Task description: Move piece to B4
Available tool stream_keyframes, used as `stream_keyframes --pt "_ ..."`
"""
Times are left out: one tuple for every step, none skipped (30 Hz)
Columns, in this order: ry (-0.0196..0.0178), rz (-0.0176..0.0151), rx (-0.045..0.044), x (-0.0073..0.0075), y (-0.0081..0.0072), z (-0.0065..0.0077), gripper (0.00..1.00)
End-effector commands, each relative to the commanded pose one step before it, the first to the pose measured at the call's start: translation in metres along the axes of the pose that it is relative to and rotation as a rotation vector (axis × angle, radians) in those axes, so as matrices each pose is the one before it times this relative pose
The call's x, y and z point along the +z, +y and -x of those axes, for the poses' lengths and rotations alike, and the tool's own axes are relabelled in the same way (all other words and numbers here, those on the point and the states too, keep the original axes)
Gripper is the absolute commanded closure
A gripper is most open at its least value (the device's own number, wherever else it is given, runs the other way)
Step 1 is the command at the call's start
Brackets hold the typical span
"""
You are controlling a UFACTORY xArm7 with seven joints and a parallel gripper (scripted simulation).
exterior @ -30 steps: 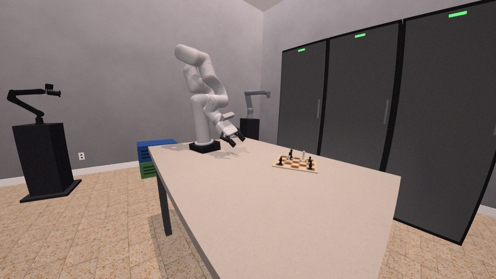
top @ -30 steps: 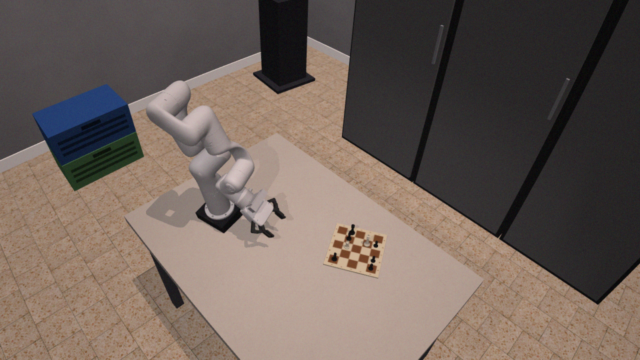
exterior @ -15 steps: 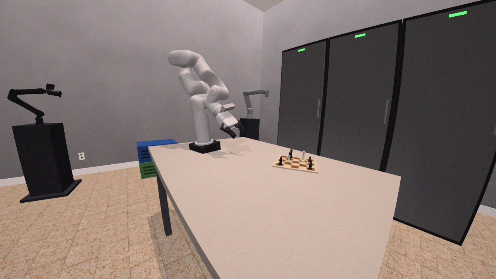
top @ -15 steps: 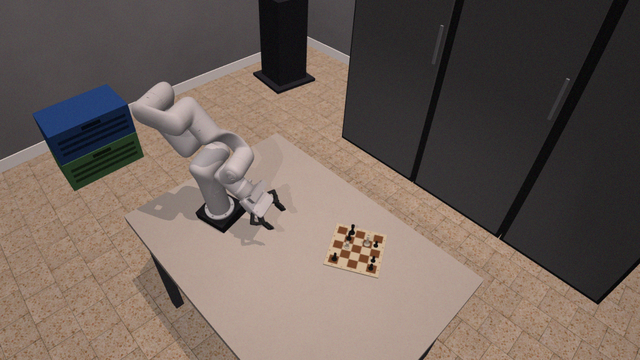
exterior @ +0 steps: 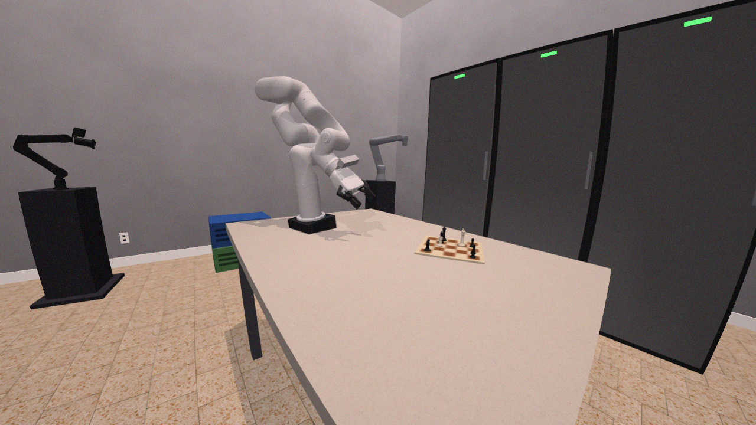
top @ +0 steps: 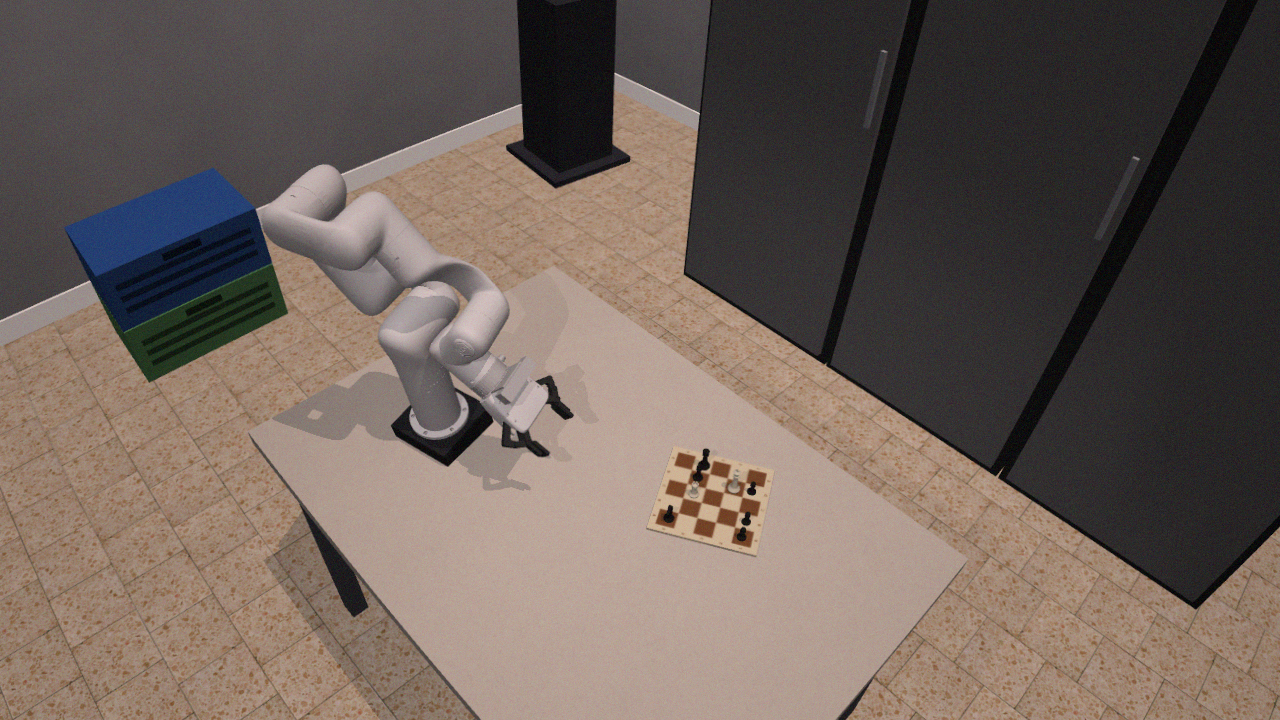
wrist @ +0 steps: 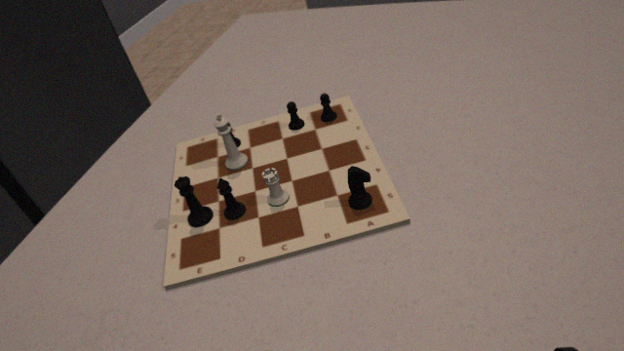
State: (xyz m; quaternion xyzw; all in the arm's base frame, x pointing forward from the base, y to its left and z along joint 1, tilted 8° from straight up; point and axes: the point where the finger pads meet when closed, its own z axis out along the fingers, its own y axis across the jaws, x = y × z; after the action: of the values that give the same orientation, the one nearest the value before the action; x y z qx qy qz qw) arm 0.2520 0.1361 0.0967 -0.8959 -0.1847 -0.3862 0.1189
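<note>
A small five-by-five chessboard (wrist: 285, 188) lies on the table; it also shows in the top view (top: 711, 501). In the wrist view the row nearest me is 5 and the columns run E to A from left to right. A white king (wrist: 229, 143) stands upright on D2, also seen in the top view (top: 733, 480) and the exterior view (exterior: 463, 236). B4 (wrist: 312, 187) is an empty brown square. My gripper (top: 542, 421) hangs open and empty above the table near the arm's base, far from the board; it shows in the exterior view (exterior: 358, 195).
Other upright pieces: a white rook (wrist: 276, 187) on C4, a black bishop (wrist: 231, 200) on D4, a black queen (wrist: 192, 202) on E4, a black knight (wrist: 360, 187) on A5, black pawns (wrist: 294, 116) on B1, (wrist: 327, 108) A1 and behind the king. Dark cabinets (top: 984, 223) stand beyond the table.
</note>
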Motion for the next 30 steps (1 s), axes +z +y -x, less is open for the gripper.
stream_keyframes --pt "0.04968 -0.00872 0.04387 0.00946 -0.01338 -0.02766 0.00" --pt "0.01678 -0.00275 0.01650 0.00375 -0.00505 -0.00907 0.00" --pt "0.01922 -0.00292 0.01913 0.00448 -0.00591 -0.01024 0.00" --pt "0.00000 0.00000 0.00000 0.00000 0.00000 0.00000 0.00" --pt "0.02162 -0.00295 0.02187 0.00529 -0.00680 -0.01134 0.00" --pt "0.00000 0.00000 0.00000 0.00000 0.00000 0.00000 0.00" --pt "0.02393 -0.00283 0.02471 0.00616 -0.00771 -0.01230 0.00" --pt "0.00000 0.00000 0.00000 0.00000 0.00000 0.00000 0.00" --pt "0.02609 -0.00249 0.02765 0.00708 -0.00863 -0.01310 0.00" --pt "0.00000 0.00000 0.00000 0.00000 0.00000 0.00000 0.00" --pt "0.02806 -0.00189 0.03069 0.00804 -0.00953 -0.01370 0.00" --pt "0.00000 0.00000 0.00000 0.00000 0.00000 0.00000 0.00" --pt "0.00000 0.00000 0.00000 0.00000 0.00000 0.00000 0.00" --pt "0.02977 -0.00098 0.03381 0.00900 -0.01038 -0.01407 0.00" --pt "0.00000 0.00000 0.00000 0.00000 0.00000 0.00000 0.00" --pt "0.00000 0.00000 0.00000 0.00000 0.00000 0.00000 0.00" --pt "0.03115 0.00030 0.03701 0.00995 -0.01115 -0.01417 0.00" --pt "0.00000 0.00000 0.00000 0.00000 0.00000 0.00000 0.00" --pt "0.00000 0.00000 0.00000 0.00000 0.00000 0.00000 0.00" --pt "0.03217 0.00200 0.04024 0.01084 -0.01180 -0.01399 0.00" --pt "0.00000 0.00000 0.00000 0.00000 0.00000 0.00000 0.00" --pt "0.00000 0.00000 0.00000 0.00000 0.00000 0.00000 0.00" --pt "0.03277 0.00418 0.04349 0.01165 -0.01229 -0.01352 0.00" --pt "0.00000 0.00000 0.00000 0.00000 0.00000 0.00000 0.00" --pt "0.00000 0.00000 0.00000 0.00000 0.00000 0.00000 0.00" --pt "0.03292 0.00688 0.04668 0.01233 -0.01259 -0.01276 0.00" --pt "0.00000 0.00000 0.00000 0.00000 0.00000 0.00000 0.00" --pt "0.00000 0.00000 0.00000 0.00000 0.00000 0.00000 0.00" --pt "0.00000 0.00000 0.00000 0.00000 0.00000 0.00000 0.00" --pt "0.00000 0.00000 0.00000 0.00000 0.00000 0.00000 0.00"
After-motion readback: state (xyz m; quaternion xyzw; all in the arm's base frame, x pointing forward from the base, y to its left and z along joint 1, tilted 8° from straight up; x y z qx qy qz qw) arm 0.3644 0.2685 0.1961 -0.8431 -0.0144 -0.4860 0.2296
